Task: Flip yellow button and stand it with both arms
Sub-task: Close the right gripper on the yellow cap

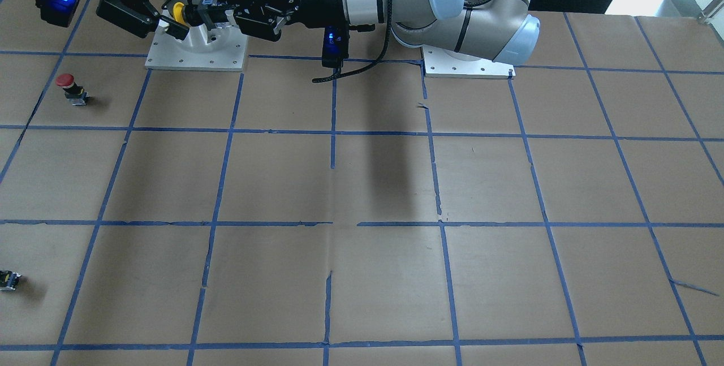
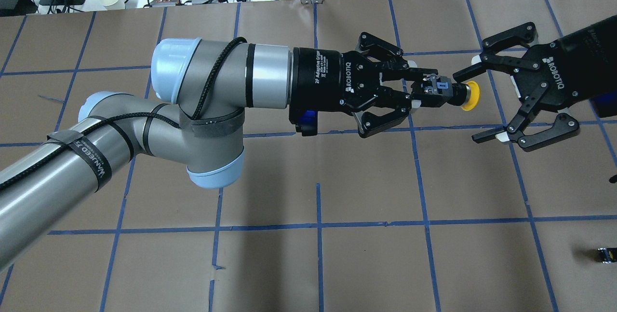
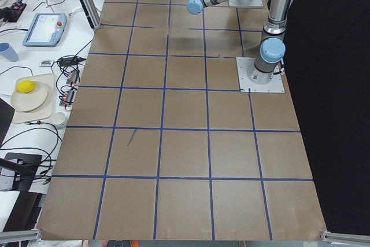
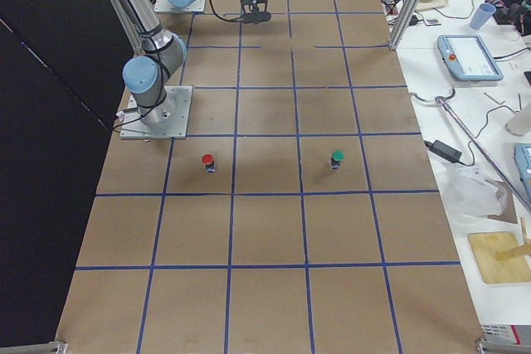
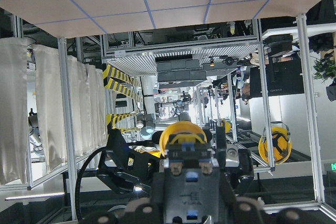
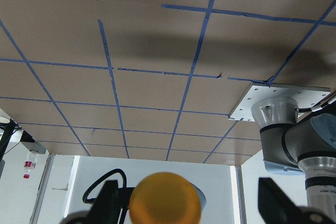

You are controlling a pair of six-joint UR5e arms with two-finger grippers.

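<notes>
- Holding the yellow button [image 2: 450, 94] aloft, the left gripper [image 2: 424, 94] is clamped on its switch body.
- The right gripper [image 2: 475, 106] is spread apart, with the cap between its fingers.
- A hand-over is judged underway; closure on the cap is needed next.

Taped table [image 1: 384, 287], red button [image 1: 69, 87], green button [image 4: 337, 157]

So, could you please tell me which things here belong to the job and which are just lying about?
In the job: yellow button, left gripper shut on it, open right gripper.
Lying about: red button, green button.
</notes>
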